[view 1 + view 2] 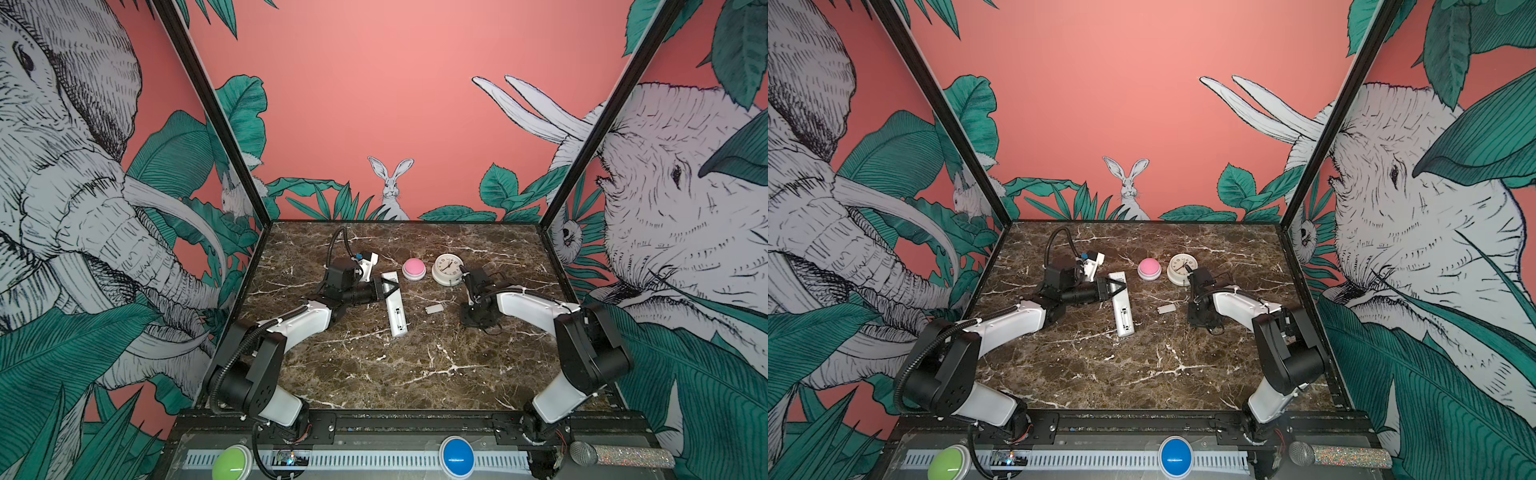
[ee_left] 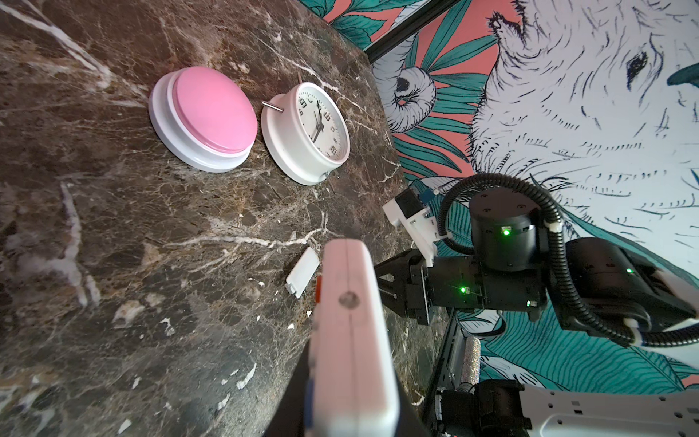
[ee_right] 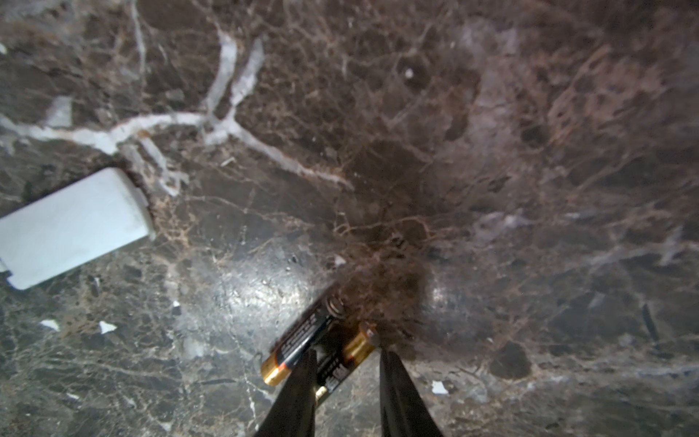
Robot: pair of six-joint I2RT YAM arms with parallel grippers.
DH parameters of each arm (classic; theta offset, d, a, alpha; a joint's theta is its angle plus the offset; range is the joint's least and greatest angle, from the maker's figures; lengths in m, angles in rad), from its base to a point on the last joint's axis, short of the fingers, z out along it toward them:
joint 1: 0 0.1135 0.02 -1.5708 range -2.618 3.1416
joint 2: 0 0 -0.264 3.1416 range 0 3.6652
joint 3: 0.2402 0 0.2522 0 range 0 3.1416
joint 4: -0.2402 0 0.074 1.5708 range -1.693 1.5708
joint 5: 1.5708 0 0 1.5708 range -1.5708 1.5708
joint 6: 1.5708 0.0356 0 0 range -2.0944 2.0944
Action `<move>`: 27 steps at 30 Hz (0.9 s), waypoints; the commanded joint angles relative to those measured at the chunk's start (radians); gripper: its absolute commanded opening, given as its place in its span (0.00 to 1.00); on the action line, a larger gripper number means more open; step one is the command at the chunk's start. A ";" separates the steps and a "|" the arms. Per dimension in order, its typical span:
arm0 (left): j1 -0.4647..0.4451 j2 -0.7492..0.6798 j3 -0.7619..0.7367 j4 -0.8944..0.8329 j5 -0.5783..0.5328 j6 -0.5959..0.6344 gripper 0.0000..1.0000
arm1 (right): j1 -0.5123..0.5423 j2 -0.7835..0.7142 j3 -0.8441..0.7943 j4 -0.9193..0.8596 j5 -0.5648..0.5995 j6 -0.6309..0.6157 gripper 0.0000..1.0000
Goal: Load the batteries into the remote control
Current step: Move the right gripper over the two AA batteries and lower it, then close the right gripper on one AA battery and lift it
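The white remote control [image 1: 397, 316] [image 1: 1124, 318] is held up off the table, back side up, its rectangular recess showing. My left gripper [image 1: 388, 286] [image 2: 351, 416] is shut on the remote control near its far end, reaching in from the left. Two batteries [image 3: 302, 340] lie side by side on the marble, dark with gold ends. My right gripper [image 3: 346, 355] [image 1: 473, 322] points straight down over them. It is open, its fingers [image 3: 299, 389] straddling one cell. The arm hides the batteries in both top views. A small white battery cover [image 1: 433, 308] [image 3: 75, 227] lies between the remote and the right gripper.
A pink dome button [image 1: 414, 268] and a round white clock [image 1: 447, 269] sit behind the remote, close to the right arm's wrist. Green [image 1: 232, 463] and blue [image 1: 457, 456] buttons and a glitter microphone [image 1: 623, 456] are on the front rail. Patterned walls enclose three sides.
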 commanded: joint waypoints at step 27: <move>0.004 -0.024 -0.040 0.065 0.004 -0.022 0.00 | 0.027 -0.041 -0.101 -0.057 -0.019 -0.001 0.06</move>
